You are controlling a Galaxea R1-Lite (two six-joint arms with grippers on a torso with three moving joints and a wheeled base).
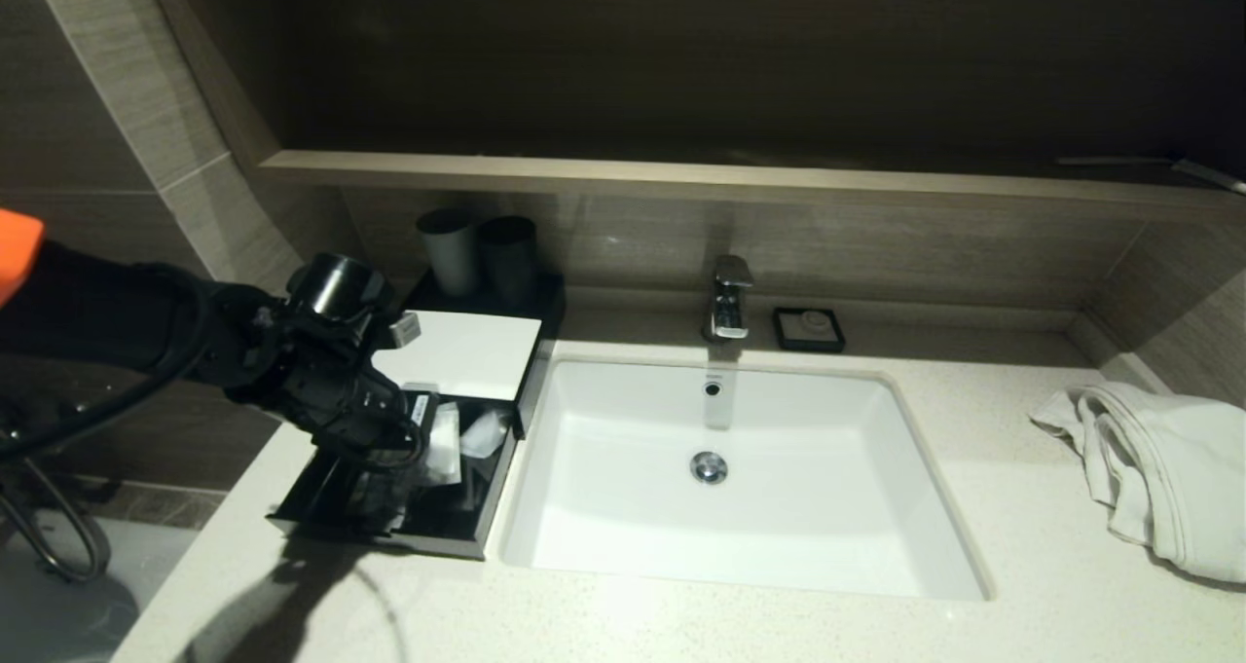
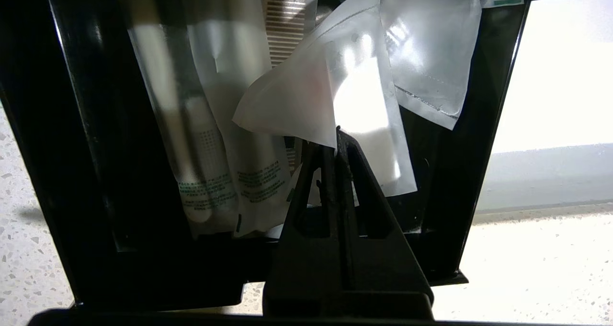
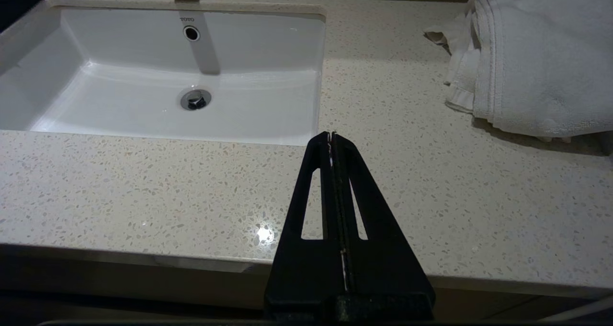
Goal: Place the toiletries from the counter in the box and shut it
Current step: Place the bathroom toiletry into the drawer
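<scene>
The black box (image 1: 487, 507) stands open on the counter left of the sink, its front drawer pulled out. My left gripper (image 1: 389, 459) hangs over the box opening. In the left wrist view it (image 2: 336, 133) is shut on the lower edge of a translucent white packet (image 2: 306, 101), held above the box's inside. Below lie two packed tubes (image 2: 206, 163), a comb (image 2: 287, 19) and another sachet (image 2: 431, 53), within the box wall (image 2: 483, 173). My right gripper (image 3: 332, 135) is shut and empty over the counter's front edge, outside the head view.
The white sink (image 1: 623, 488) sits in the middle, with the faucet (image 1: 730, 298) and a black soap dish (image 1: 809, 329) behind it. Two dark cups (image 1: 450, 249) stand behind the box. A white towel (image 1: 1158, 468) lies at the right, also in the right wrist view (image 3: 531, 62).
</scene>
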